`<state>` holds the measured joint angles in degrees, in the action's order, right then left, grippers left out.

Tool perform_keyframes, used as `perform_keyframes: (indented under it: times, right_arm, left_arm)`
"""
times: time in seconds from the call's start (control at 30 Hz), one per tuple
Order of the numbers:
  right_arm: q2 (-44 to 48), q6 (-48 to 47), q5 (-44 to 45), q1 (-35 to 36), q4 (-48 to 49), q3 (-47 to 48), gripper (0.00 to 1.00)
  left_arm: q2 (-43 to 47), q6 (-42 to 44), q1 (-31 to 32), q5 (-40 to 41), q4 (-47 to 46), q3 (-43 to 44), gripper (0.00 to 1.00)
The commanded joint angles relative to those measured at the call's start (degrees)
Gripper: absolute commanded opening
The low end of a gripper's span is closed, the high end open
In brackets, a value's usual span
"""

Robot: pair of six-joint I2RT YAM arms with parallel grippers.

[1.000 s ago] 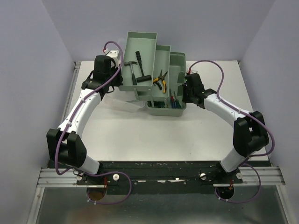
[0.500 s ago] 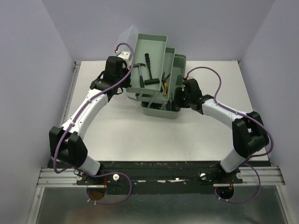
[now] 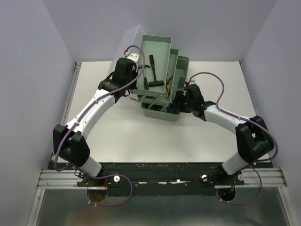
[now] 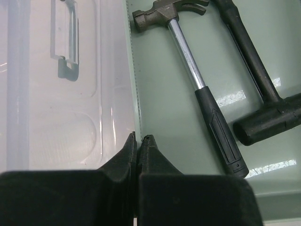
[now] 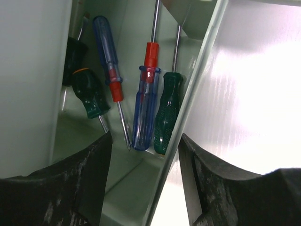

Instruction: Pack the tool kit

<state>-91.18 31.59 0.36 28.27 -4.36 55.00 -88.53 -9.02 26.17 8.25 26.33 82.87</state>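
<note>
The toolbox (image 3: 161,114), pale sage green, stands at the back middle of the white table (image 3: 127,136) with its tiers fanned open and leaning: the top tray (image 3: 155,47) is highest and farthest back, the second tray (image 3: 173,66) is stepped just to its right, and the base compartment (image 5: 127,188) lies lowest, nearest the arms. A translucent lid (image 4: 56,117) with a moulded handle joins the top tray along its left edge. In that tray lie a claw hammer (image 4: 202,89) with a chrome shaft and black grip and, beside it, a black mallet (image 4: 256,84), their handles roughly parallel and close together. A bit of the yellow-handled pliers (image 3: 167,92) shows in the second tray, mostly hidden by the tray above. In the base, five screwdrivers lean against the near wall: a black-handled one, a dark green one with an orange band (image 5: 89,94), a slim blue-and-red one (image 5: 109,61), a thicker blue one with a red collar (image 5: 145,108) and a green-handled one (image 5: 165,115). The left gripper (image 4: 138,143) has its jaws pressed together on the top tray's rim, right where the lid meets it. The right gripper (image 5: 145,141) has its jaws spread wide and holds nothing; they straddle the base's side wall, one finger over the compartment and the other outside over the table.
</note>
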Motion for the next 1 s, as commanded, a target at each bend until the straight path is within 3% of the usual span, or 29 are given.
perform_keyframes:
  times: [0.0, 0.33, 0.57, 0.77, 0.97]
  right_arm:
    - [3.98, 3.47, -3.1, 2.75, 3.83, -0.68, 0.66]
    - [11.54, 3.74, 10.79, 2.67, 5.15, -3.76, 0.74]
    - [17.16, 4.88, 20.02, 2.75, 5.32, -7.71, 0.74]
    - [23.41, 4.88, 20.21, 2.75, 12.35, -13.16, 0.74]
    - [21.66, 1.02, 14.86, 2.75, 12.26, -10.71, 0.74]
  left_arm:
    - [-1.12, 1.46, 3.53, -1.75, -0.05, 1.77, 0.0]
    - [-2.43, 3.39, 5.55, 1.5, -0.14, 2.73, 0.0]
    - [-3.4, 4.71, 7.22, 4.05, -0.14, 3.53, 0.0]
    - [-4.37, 5.5, 8.28, 5.11, -0.14, 4.23, 0.0]
    - [-4.98, 5.59, 8.98, 5.28, -0.22, 4.93, 0.0]
